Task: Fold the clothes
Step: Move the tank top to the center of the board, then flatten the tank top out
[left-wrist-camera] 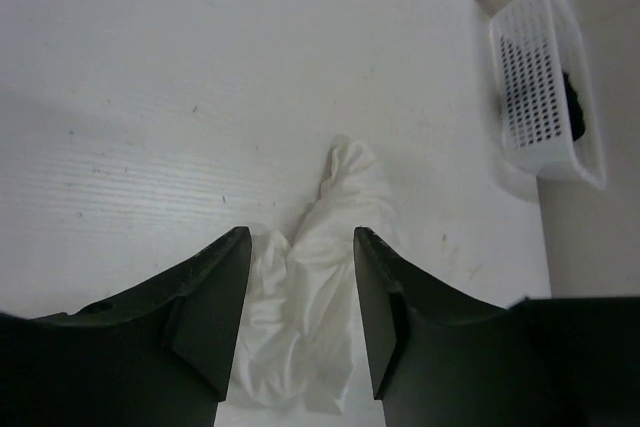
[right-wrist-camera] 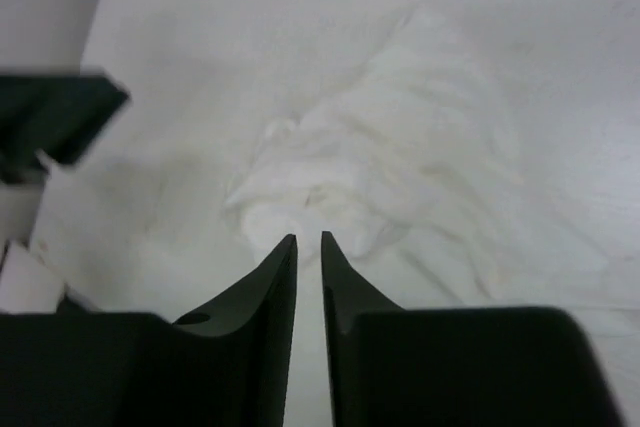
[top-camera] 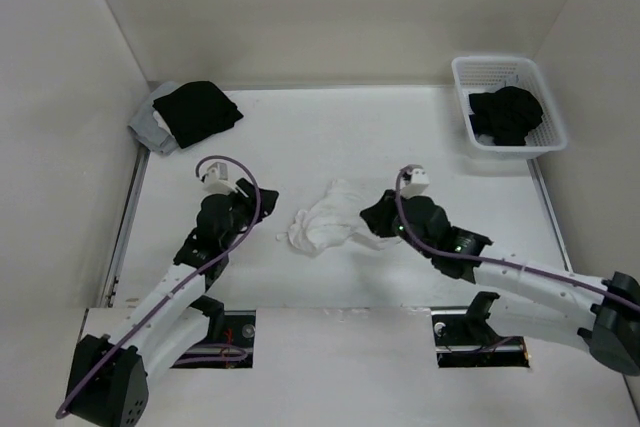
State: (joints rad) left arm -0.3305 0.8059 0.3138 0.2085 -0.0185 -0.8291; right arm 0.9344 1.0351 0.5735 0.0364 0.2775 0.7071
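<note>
The white table, walled on three sides, lies under my arms. From above, the white camisole sits crumpled at mid-table, between my left gripper and my right gripper. I judge they flank it so that each can take an end.

In the left wrist view, my left jaws stand wide apart and empty. They frame the cloth beyond them, with the basket at the far right.

In the right wrist view, only a narrow slit parts my fingers. They hold nothing, and their tips are just at the bunched edge.
</note>
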